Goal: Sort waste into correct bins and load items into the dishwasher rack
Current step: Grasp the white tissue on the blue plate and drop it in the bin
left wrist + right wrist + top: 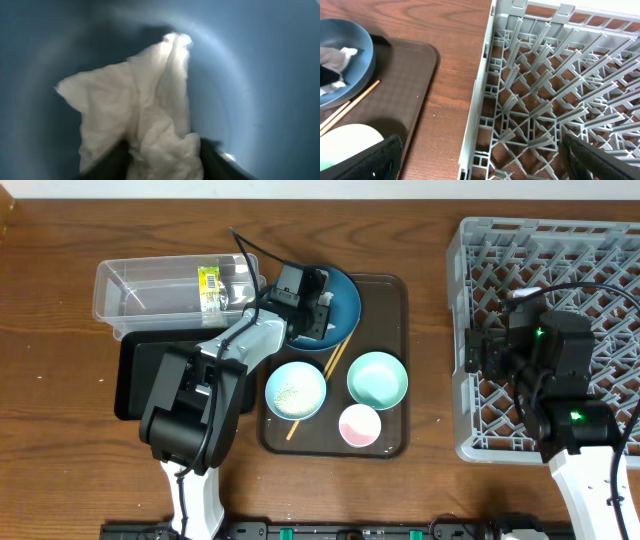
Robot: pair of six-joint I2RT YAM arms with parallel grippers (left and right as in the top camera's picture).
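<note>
My left gripper [164,152] is down inside the large dark blue dish [347,292]. Its two dark fingers [114,162] are closing on the crumpled white tissue [150,110], which bunches up between them above the dish's floor; this close view is blurred. The dish sits at one end of the brown serving tray [392,285], and my left arm reaches across the dish's rim, covering part of it. Beside that arm stands the clear tub [130,285] with the yellow-green wrapper [210,288] inside. The black tray [132,385] lies next to the tub, partly hidden under my arm. Also on the serving tray are the white bowl [295,390], with a few small specks in it, the mint-green bowl [377,378] and the small pink bowl [359,425]. The chopsticks [335,360] run slantwise from the dish past the white bowl. My right gripper [480,150] hangs with its fingers wide apart, holding nothing, over the side wall of the grey dishwasher rack [560,240] that faces the serving tray.
</note>
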